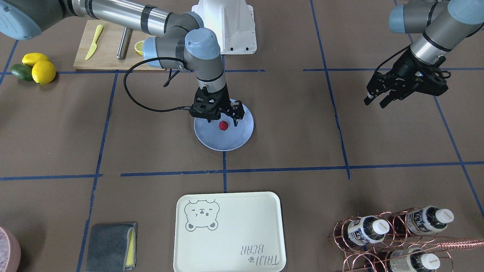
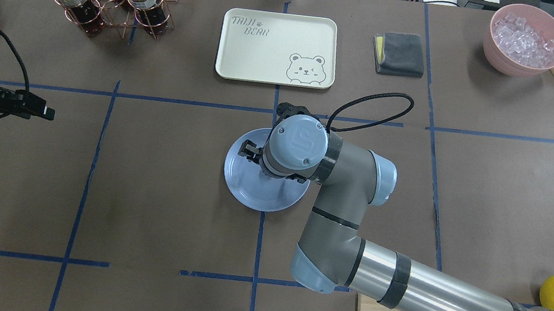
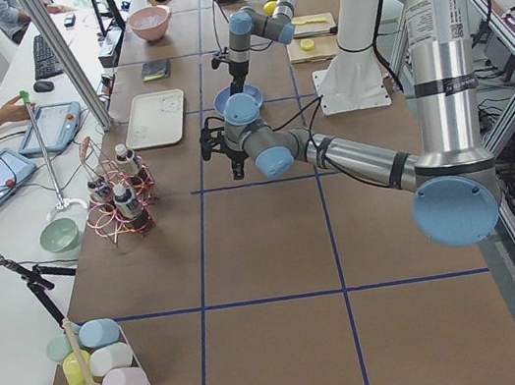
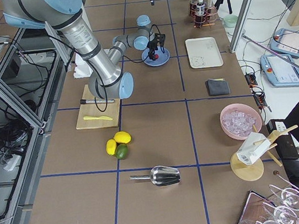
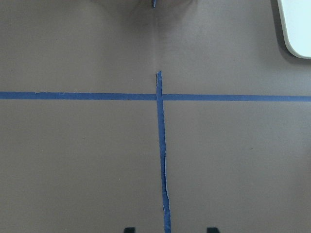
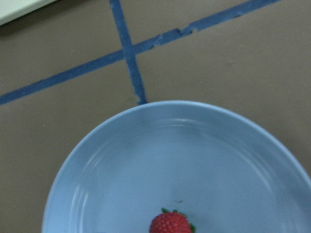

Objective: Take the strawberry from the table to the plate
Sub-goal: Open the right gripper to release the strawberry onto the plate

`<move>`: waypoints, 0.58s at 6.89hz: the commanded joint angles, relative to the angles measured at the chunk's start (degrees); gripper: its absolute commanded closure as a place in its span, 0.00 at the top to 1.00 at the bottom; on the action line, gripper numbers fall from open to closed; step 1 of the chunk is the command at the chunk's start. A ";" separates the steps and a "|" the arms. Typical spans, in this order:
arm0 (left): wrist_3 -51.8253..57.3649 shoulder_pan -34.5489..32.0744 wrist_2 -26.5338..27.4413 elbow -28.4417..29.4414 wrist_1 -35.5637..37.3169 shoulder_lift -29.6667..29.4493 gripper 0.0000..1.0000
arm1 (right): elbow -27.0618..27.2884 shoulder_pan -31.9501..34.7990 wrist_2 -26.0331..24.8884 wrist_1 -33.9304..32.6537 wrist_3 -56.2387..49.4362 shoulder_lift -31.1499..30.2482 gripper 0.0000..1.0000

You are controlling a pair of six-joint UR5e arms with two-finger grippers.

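Dark-red strawberry (image 1: 223,125) sits on the light-blue plate (image 1: 223,142), directly below the right gripper (image 1: 222,122) and between its spread fingers. Jaws released, nothing held. Green calyx bits face away from the wrist, toward the tape cross (image 6: 130,51). Long axis is cropped, can't tell. Left gripper (image 1: 375,102) is well off to the side over the table (image 1: 295,124), jaws apart, empty.

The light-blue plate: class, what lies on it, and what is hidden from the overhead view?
One strawberry lies on the plate, with the open right gripper straddling it. Overhead, the right arm's wrist covers the berry and part of the plate; nothing else shows on it.
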 commanded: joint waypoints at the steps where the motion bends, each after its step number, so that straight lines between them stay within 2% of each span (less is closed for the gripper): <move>1: 4.61 -0.81 -0.16 -0.45 -0.28 1.93 0.61 | 12.79 7.34 8.99 -0.48 -4.87 -11.04 1.00; 2: 11.71 -3.95 -3.12 -0.19 -0.28 4.56 0.61 | 19.03 13.74 15.41 -0.48 -12.23 -19.03 1.00; 3: 21.00 -8.16 -7.41 0.25 -0.19 7.81 0.61 | 21.79 20.85 21.39 -0.48 -21.17 -25.89 1.00; 4: 29.97 -13.51 -7.98 0.86 0.25 9.49 0.61 | 22.26 29.89 27.97 -0.48 -33.79 -32.14 1.00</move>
